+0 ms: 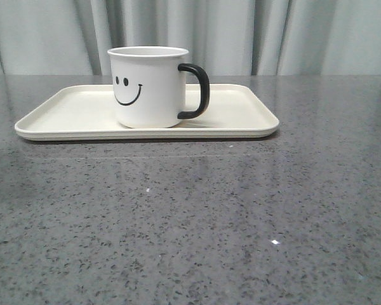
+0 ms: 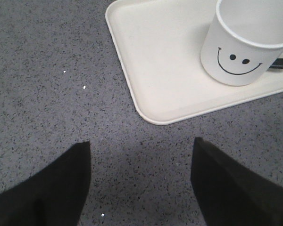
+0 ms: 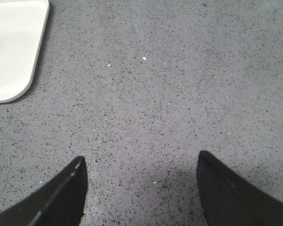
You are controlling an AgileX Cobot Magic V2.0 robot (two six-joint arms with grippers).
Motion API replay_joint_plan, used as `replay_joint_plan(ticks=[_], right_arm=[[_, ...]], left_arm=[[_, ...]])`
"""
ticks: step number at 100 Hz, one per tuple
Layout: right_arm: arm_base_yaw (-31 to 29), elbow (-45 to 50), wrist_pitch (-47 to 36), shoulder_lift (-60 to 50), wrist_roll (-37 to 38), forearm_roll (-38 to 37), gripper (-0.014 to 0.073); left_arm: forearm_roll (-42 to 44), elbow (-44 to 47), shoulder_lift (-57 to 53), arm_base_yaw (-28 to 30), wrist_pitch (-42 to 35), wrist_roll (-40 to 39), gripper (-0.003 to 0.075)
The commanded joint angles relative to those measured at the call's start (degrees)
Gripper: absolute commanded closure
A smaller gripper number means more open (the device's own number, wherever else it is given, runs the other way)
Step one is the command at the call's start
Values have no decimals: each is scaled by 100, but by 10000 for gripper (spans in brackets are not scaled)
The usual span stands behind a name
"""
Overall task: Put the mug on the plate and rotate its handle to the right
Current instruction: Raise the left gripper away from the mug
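The white mug [image 1: 149, 87] with a black smiley face stands upright on the cream plate [image 1: 70, 111], near its middle. Its black handle [image 1: 197, 91] points right in the front view. The left wrist view shows the mug [image 2: 243, 44] on the plate [image 2: 160, 61], well away from my left gripper [image 2: 141, 146], which is open over bare table. My right gripper [image 3: 140, 160] is open too, over the table, with only a corner of the plate [image 3: 12, 52] in its view. Neither gripper appears in the front view.
The grey speckled table [image 1: 190, 222] stretches from the plate to the near edge. A pale curtain [image 1: 273, 32] hangs behind the table.
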Motion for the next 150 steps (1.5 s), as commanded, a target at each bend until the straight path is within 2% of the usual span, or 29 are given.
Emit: replay_joint_plan(ticks=[1,24,39,57,85,102,116,135,150], right_arm=[[11,-189,-388,51,3,-17,93],[11,-189,-362,51,3,-17,93],[11,-189,-362,51,3,-17,93],[11,-189,-362,51,3,-17,93],[11,-189,-583,63,3,-12,93],[11,-189,-819,93,-32,241,93],[11,-310,-948,272,-776,934,93],[11,-857,-900,924,-2046,2285,93],[101,-1385,-810,1580,-2607,2819,97]], left_arm=[[80,37,-304,156,-412,-71,269],[15,641,-999,810,-377,-71,269],[-129,1066,-1353,1035,-377,-71,269],[-183,1405,-1543,1050,-364,-71,269],[-157,1439,-1543,1050,-322,-71,270],[-146,1439,-1543,1050,-322,-71,270],[-146,1439,-1543,1050,-322,-71,270],[-146,1439,-1543,1050,-322,-71,272],[-146,1439,-1543,1050,-322,-71,272]])
